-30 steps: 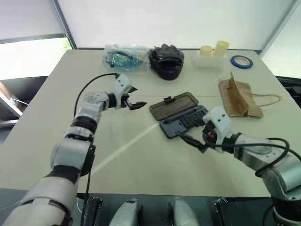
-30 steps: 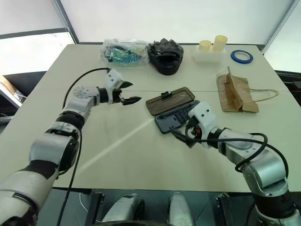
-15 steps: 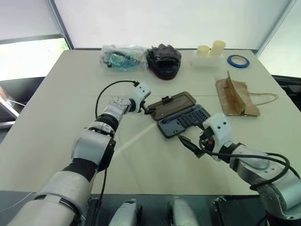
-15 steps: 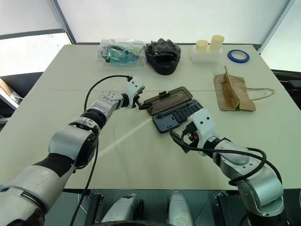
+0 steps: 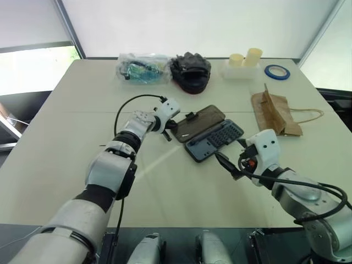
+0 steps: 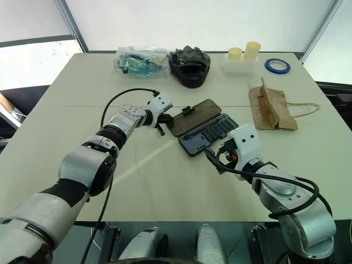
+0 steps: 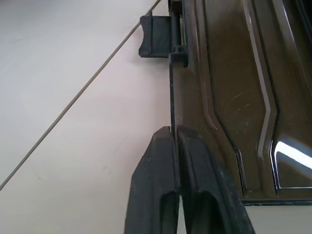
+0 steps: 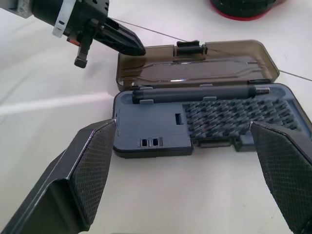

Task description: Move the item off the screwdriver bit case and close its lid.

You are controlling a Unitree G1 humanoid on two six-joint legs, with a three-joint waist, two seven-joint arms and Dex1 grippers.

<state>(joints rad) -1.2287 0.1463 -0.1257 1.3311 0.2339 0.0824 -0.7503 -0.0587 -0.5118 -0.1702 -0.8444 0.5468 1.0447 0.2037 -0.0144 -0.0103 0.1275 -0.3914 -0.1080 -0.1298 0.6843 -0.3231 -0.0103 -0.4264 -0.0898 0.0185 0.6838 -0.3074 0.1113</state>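
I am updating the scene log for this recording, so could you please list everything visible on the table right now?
Screwdriver bit case: one, dark grey, table centre, open.
Lid: one, smoky brown, lying flat behind the tray.
Paper bag: one, brown, right of the case, apart from it.
Tape roll: one, blue, far right corner.
Cylinders: two, cream, far side.
Gloves bundle: one, black, far centre.
Plastic packet: one, clear, far left.
Table: one, beige.
Left pincer: black, shut, at the lid's edge.
Right pincer: black, open, near the tray.
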